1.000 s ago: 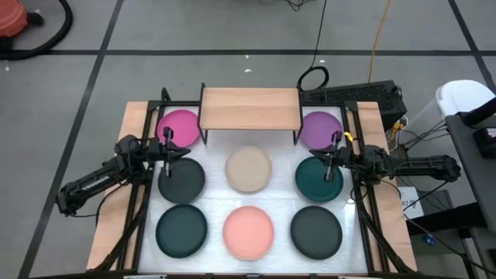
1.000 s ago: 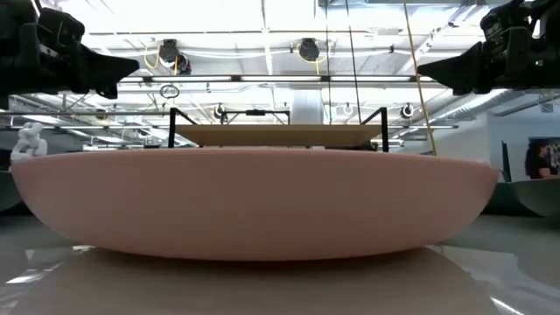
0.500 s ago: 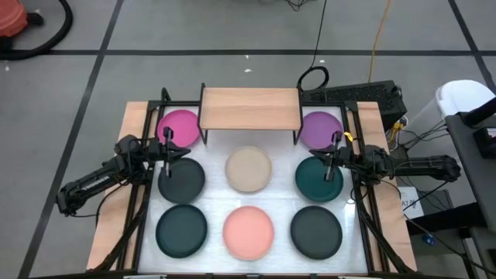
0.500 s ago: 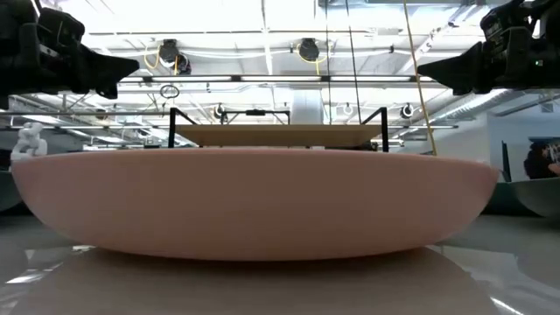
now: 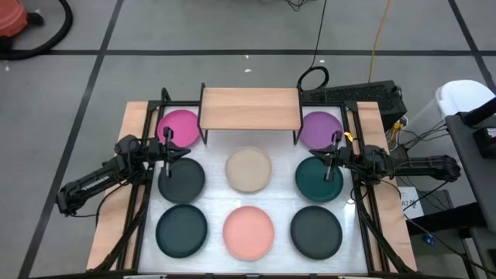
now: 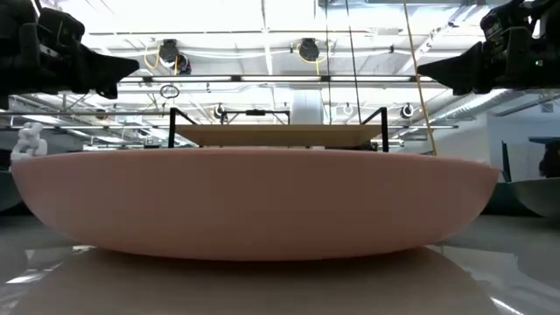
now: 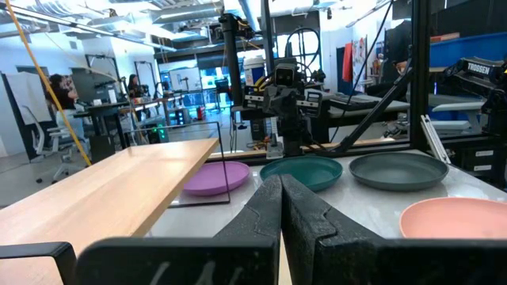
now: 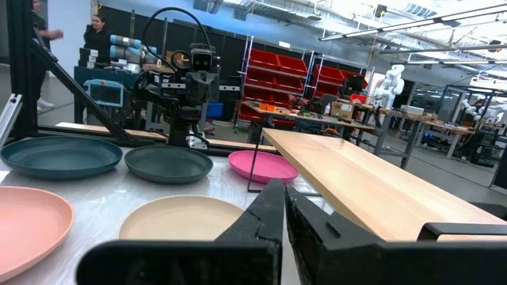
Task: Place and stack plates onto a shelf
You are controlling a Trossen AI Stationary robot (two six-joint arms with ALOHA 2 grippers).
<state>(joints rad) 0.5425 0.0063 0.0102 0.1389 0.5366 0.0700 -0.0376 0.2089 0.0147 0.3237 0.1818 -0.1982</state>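
The light-wood shelf (image 5: 250, 108) stands on black legs at the table's far middle, bare on top. Eight plates lie flat on the white tabletop: magenta (image 5: 180, 125) and purple (image 5: 320, 129) beside the shelf, a dark grey plate (image 5: 181, 177), beige (image 5: 249, 169) and teal (image 5: 318, 178) in the middle row, then dark grey (image 5: 182, 230), salmon pink (image 5: 249, 231) and dark grey (image 5: 316, 232) nearest. My left gripper (image 5: 180, 153) hovers shut above the far rim of the middle-left dark plate. My right gripper (image 5: 321, 160) hovers shut above the teal plate's far rim. Both point inward (image 6: 129, 66) (image 6: 427, 68).
A black frame (image 5: 147, 132) runs along both sides of the table, with wooden edges (image 5: 116, 209) outside it. Cables and a keyboard (image 5: 364, 94) lie behind the far right corner. People stand in the room beyond (image 8: 99, 36).
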